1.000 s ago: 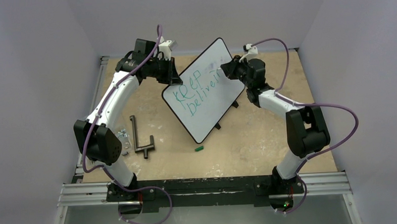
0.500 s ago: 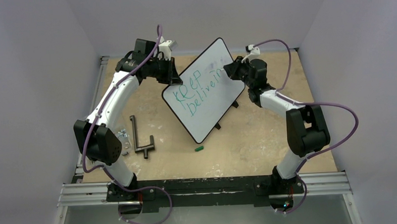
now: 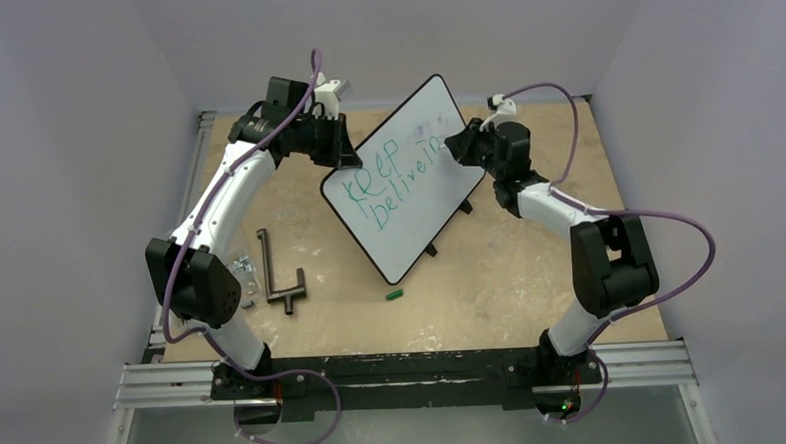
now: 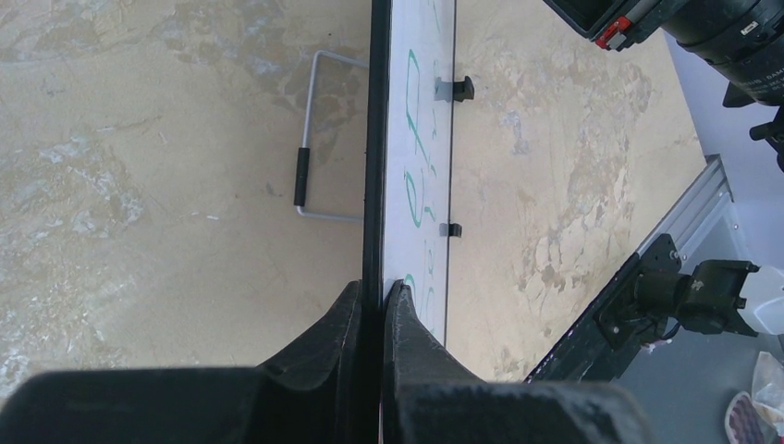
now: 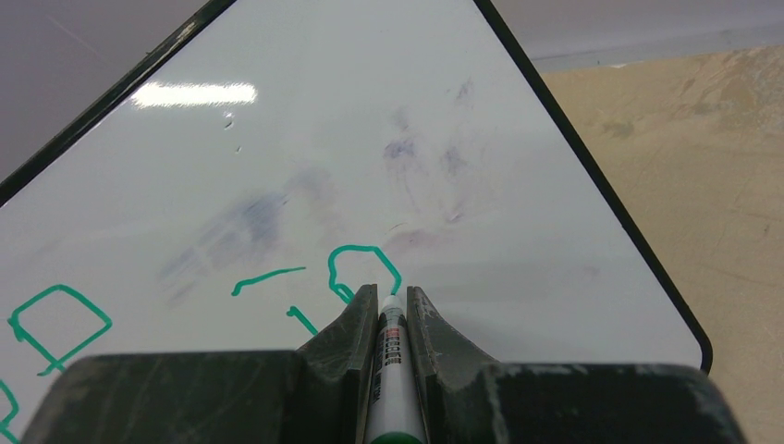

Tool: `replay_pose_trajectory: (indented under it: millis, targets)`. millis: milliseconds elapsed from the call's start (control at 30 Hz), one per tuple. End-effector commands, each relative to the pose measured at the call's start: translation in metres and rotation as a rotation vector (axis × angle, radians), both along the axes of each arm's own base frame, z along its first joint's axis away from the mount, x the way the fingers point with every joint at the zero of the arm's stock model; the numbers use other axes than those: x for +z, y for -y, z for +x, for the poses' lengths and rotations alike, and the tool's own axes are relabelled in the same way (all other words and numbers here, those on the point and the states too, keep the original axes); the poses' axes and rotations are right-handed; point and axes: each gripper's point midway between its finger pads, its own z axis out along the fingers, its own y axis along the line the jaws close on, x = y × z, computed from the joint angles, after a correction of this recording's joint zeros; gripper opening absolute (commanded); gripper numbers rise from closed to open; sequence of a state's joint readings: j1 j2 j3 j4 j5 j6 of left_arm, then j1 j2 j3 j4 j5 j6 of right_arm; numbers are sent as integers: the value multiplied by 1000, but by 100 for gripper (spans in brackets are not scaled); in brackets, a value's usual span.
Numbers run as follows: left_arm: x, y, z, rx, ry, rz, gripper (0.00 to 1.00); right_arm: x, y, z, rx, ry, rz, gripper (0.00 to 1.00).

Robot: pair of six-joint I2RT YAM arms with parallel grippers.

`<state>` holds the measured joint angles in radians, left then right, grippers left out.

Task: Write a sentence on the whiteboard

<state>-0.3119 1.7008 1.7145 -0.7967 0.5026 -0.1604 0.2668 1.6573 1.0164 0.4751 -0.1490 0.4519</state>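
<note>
Right gripper (image 3: 458,147), in the top external view, stands at the end of line 2 of the sentence (image 3: 397,177). It is slightly nearer the right edge of the worktop than 1.0 s ago, and line 2 has gained roughly 1 more character. The whiteboard (image 3: 414,226) has not shifted: it stands propped and tilted at the middle of the worktop, its top corner toward the far edge. The left gripper (image 3: 344,152) is at the board's left rim, as before. In the left wrist view, the left gripper (image 4: 373,294) is clamped on the black frame of the whiteboard (image 4: 434,185), 1 finger on each face. In the right wrist view, the right gripper (image 5: 381,301) is closed on the marker (image 5: 388,365), whose tip meets the whiteboard (image 5: 370,120) just below the newest green loop of the sentence (image 5: 365,248). Judgement: writing is mid-word on line 2, with the lower board blank for the rest.
</note>
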Motion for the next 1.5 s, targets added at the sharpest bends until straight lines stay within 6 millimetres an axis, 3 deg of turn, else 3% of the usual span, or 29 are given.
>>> replay_pose_trajectory:
  millis: [0, 167, 333, 833, 1467]
  targets:
    - [-10, -46, 17, 109, 100, 223, 0, 27, 2, -9, -5, 53, -1, 0]
    - [-9, -46, 17, 108, 102, 222, 0, 50, 10, -10, -37, 102, -1, 0]
    - [-7, -45, 16, 107, 106, 220, 0, 60, 19, -2, -72, 123, 2, 0]
    - [-4, -46, 15, 109, 113, 216, 0, 60, 22, 29, -91, 125, 9, 0]
    - [-7, -43, 16, 99, 104, 209, 0, 53, 10, 47, -45, 115, 11, 0]
